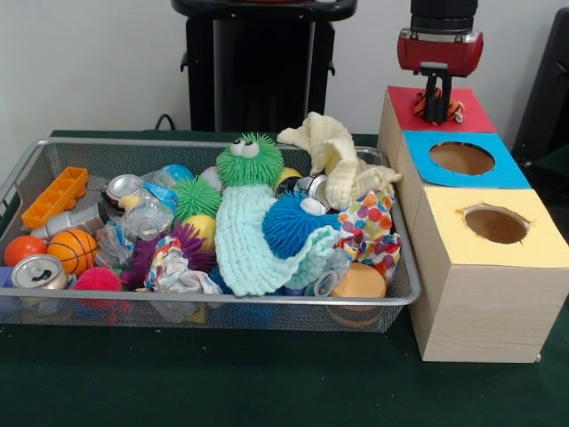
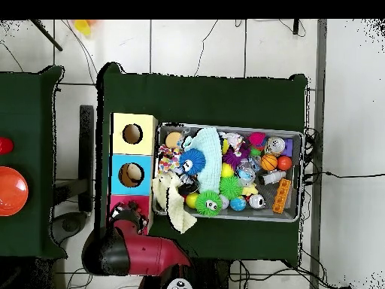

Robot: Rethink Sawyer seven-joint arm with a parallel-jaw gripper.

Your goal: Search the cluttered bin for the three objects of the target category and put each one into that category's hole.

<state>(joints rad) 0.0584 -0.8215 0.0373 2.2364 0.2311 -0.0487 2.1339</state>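
Over red box [image 1: 462,114] pincer [image 1: 436,114]; bin [image 1: 222,307] cluttered.

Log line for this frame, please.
gripper: over red box, on orange toy, grip unclear | blue box, yellow box: holes open | bin: cluttered

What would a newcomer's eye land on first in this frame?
Likely the wire mesh bin heaped with toys, with a fuzzy green googly-eyed ball sitting atop a pale blue knitted cloth at its middle. Next, the row of three wooden boxes beside the bin, topped red, blue and yellow. Over the red one the red and black gripper holds something orange between its jaws.
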